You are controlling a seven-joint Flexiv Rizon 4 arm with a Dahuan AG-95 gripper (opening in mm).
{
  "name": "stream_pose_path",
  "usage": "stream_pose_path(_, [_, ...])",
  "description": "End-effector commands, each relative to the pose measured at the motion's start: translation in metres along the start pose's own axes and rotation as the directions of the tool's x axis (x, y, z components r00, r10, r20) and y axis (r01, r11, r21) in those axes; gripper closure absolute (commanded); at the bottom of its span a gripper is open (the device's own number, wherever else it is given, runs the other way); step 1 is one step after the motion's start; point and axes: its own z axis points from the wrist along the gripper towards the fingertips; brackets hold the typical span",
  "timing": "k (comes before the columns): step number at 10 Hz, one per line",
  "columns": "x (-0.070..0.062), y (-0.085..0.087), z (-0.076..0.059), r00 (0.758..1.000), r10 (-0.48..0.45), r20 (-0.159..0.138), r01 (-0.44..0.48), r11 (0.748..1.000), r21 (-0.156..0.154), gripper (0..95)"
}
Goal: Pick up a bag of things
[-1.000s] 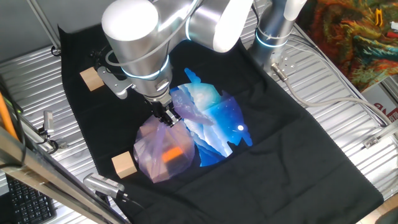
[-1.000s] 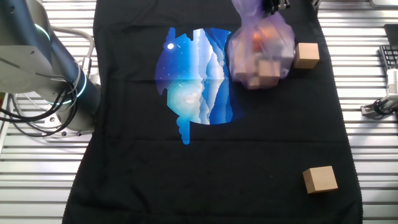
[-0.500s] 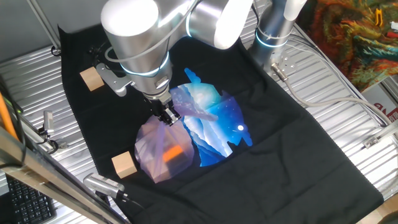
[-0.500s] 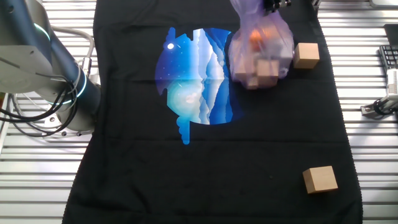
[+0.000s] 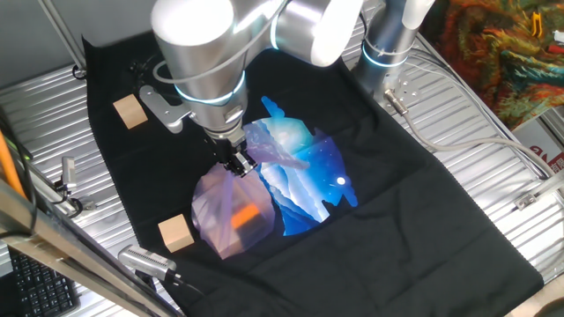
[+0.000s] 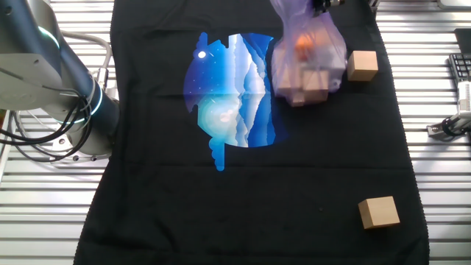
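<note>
Black cloth covers a ribbed metal table, and a blue-and-white picture is printed near the cloth's middle. Just beside it, on the side toward the nearer wooden cube, sits the purple bag, translucent, with an orange item showing through its wall. In the other fixed view the same purple bag shows pale blocks inside under the orange patch, and a cube stands just beside it; a second cube sits well apart, near the cloth's edge. The gripper points down from the silver arm, its dark fingers pinching the gathered top of the purple bag, which stretches up to them. Whether the bag's bottom touches the cloth cannot be told. Another cube rests at the far corner of the cloth.
</note>
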Motion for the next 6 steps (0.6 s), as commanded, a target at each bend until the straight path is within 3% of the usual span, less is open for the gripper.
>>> stream_pose_path(1, [-0.0014,0.0012,-0.0035,1.0,0.001,-0.005,-0.001,1.0,0.0,95.0])
stream_pose_path(6, [-0.0019,0.0043,-0.0131,1.0,0.006,-0.009,-0.006,1.0,0.001,95.0])
